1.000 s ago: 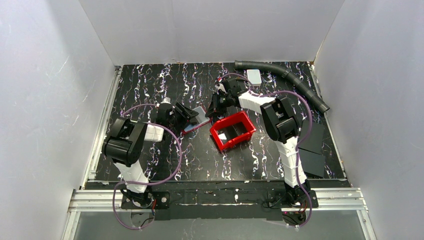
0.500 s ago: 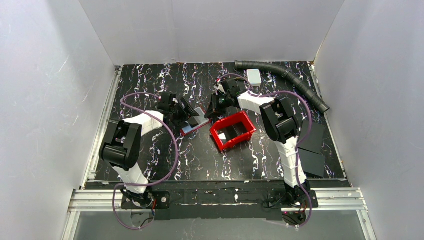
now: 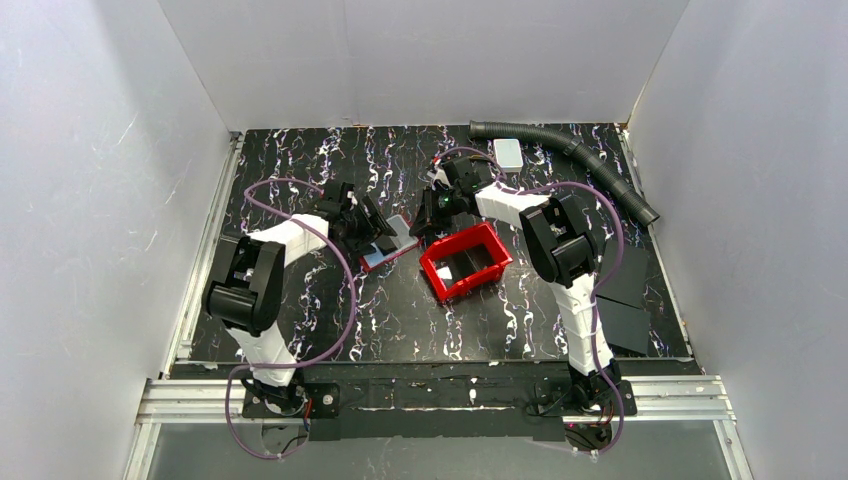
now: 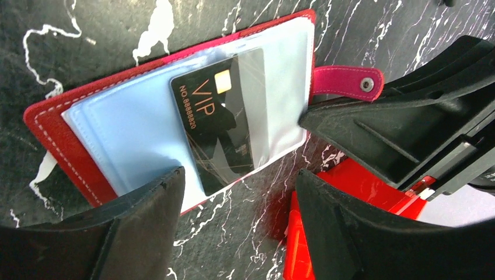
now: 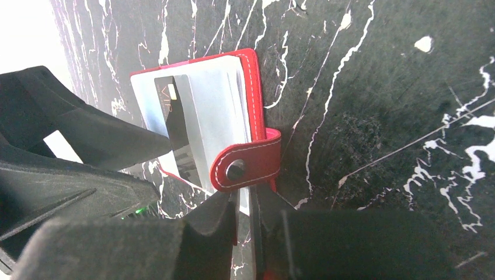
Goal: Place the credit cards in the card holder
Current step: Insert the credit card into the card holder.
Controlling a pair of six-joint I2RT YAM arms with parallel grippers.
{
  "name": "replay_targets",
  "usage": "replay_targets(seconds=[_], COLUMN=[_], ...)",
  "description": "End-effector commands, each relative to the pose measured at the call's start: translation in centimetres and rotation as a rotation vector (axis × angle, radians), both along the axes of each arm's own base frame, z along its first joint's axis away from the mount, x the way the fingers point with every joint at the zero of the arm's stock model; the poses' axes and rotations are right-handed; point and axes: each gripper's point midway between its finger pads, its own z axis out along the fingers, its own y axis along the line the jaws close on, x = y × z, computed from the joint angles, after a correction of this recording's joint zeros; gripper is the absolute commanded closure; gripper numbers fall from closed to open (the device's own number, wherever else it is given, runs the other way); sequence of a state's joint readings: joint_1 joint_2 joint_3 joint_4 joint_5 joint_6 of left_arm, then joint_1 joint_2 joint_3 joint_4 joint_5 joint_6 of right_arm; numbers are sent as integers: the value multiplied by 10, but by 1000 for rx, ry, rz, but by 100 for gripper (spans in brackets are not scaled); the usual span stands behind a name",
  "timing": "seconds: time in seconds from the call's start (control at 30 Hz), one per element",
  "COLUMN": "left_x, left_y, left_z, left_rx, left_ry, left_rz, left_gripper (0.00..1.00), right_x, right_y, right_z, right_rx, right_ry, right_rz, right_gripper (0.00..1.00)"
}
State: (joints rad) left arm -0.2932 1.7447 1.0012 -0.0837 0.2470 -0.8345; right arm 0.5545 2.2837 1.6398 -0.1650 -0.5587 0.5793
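Over the open card holder point(image 4: 70, 151), which lay flat on the marbled table point(image 3: 300, 160), the left gripper point(image 4: 238, 186) hovered with its jaws spread wide and nothing between them; a black VIP card point(image 4: 219, 134) sat on the holder's strap-side half, partly tucked under a clear sleeve, skewed to the holder's edges, with one end poking out toward the cover's border; at the holder's strap-side edge, just beside the snap strap point(image 4: 347, 81), the right gripper point(image 5: 245, 201) had its jaws drawn almost together, and it appeared to be pinching that edge or a sleeve page, though the wrist view left the exact layer unclear; a red bin point(image 3: 478, 283) stood just beyond that same edge of the holder. In my judgement the card was not yet seated, and the skew was the main hazard; a push from the left fingers along the wrong line could jam a corner against the sleeve seam and buckle the plastic; a hard push could drag the holder out of the right jaws' pinch, so the page would flop shut over the card; the two grippers also worked very near each other above the holder, so a careless descent risked finger striking finger.
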Motion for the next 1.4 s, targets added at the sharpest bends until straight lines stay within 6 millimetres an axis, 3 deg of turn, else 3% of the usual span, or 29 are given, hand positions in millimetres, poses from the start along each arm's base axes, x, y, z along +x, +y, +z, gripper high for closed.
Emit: replay_targets(seconds=[0.0,0.3,0.8,0.9,0.97,1.1,1.37], left_x=[10,30,31,27,25,26,32], left_y=[-3,-26,-67,-66,-64,-70,-81], left_z=[-2,15,14,18,14,14,35], left_rx=[10,-64,-147,-153,-153,-187,-255], left_ry=[-22,-122,-69,-74,-56,-40,-65], left_rz=[-26,-87,-94,-91,-87,-94,-113], left_gripper=[33,38,44,41,39,38,33], right_x=[-2,-5,-11,-5,4,3,-1], right_y=[3,7,16,9,1,-3,-4], right_z=[10,9,26,46,51,46,40], right_rx=[0,6,100,135,166,211,176], right_ry=[-17,-13,12,-6,3,61,67], right_rz=[20,36,-3,-67,-83,-113,-145], right_gripper=[83,84,86,71,68,66,65])
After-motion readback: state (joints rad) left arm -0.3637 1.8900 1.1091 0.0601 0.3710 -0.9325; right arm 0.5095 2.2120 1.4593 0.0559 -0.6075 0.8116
